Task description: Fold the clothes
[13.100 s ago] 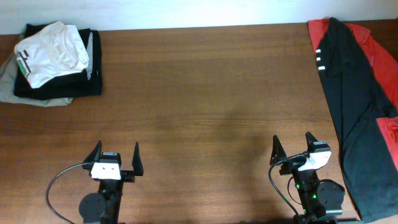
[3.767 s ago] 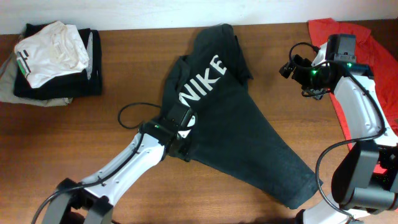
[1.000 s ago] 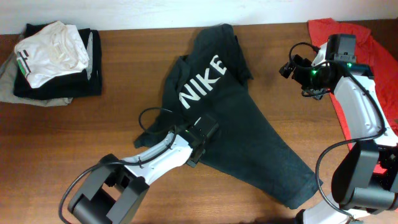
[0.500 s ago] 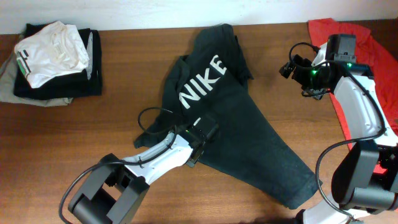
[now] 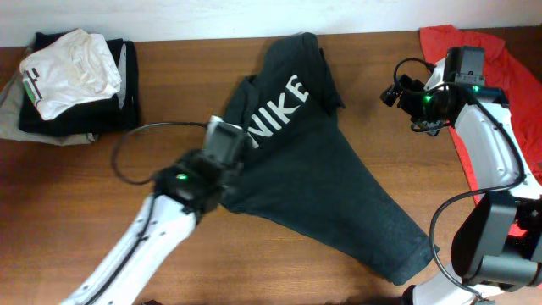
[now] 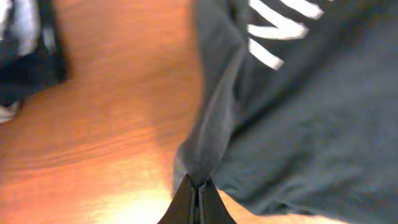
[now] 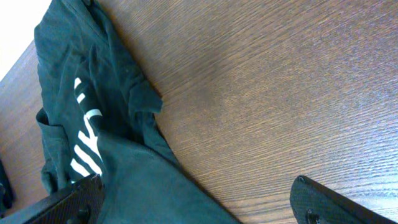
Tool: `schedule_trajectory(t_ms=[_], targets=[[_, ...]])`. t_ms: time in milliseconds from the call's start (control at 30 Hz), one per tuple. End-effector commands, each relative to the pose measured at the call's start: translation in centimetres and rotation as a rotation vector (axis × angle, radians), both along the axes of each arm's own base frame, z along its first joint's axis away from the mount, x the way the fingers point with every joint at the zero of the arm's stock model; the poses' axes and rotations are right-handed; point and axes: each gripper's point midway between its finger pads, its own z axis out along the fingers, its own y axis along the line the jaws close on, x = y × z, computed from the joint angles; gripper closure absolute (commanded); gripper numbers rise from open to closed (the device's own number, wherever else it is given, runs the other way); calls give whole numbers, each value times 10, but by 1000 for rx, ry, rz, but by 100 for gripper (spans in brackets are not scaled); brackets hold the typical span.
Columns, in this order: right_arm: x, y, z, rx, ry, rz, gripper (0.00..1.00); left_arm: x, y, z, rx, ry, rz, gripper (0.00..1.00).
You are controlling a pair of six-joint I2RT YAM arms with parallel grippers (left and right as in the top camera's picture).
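Soft, limp black NIKE T-shirt point(image 5: 330, 182), pinched at its left edge by the left gripper point(image 6: 198, 190); right gripper point(image 7: 196, 186) gapes empty.

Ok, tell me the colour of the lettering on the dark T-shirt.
White, on the dark charcoal T-shirt; the overhead view shows the NIKE lettering best.

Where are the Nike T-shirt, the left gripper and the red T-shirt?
Nike T-shirt point(image 5: 339, 191): overhead, mid body fabric.
left gripper point(image 6: 199, 191): left wrist, closed tips pinching the shirt's edge.
red T-shirt point(image 5: 436, 41): overhead, its upper left part.
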Motion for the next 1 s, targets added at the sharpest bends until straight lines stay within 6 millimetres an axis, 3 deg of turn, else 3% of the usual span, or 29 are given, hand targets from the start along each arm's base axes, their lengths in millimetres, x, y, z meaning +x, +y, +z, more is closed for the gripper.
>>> schedule_trajectory(t_ms=[0,100,167,200,233,267,300,367,467,533,633,733,833,967], targets=[[5,0,16,-15,-48,-3,1,11,61,38,-106,-114,264,99],[4,0,16,-12,-47,-2,1,9,113,51,-143,-165,445,99],[-4,15,16,64,-18,37,1,5,138,56,-181,-195,566,99],[-11,32,19,157,-3,83,1,3,154,58,-201,-213,641,99],[-23,59,25,239,-10,220,1,0,174,58,-223,-225,723,99],[-33,70,23,242,11,287,0,-1,184,56,-256,-216,750,99],[-47,77,15,208,68,325,4,-2,189,54,-287,-207,766,99],[-82,71,-12,28,264,327,4,-4,198,53,-316,-201,791,99],[-125,82,-39,-127,450,402,3,-5,199,50,-319,-194,794,99],[-159,103,-63,-133,546,483,6,-5,198,48,-318,-188,794,99],[-191,120,-87,-150,618,563,7,-4,198,46,-320,-180,793,99],[-203,122,-113,-166,637,527,7,-4,197,40,-316,-155,795,99],[-211,116,-127,-182,661,465,8,-3,190,35,-348,-124,774,98],[-205,115,-130,-190,637,440,26,-2,186,34,-369,-116,760,98]])
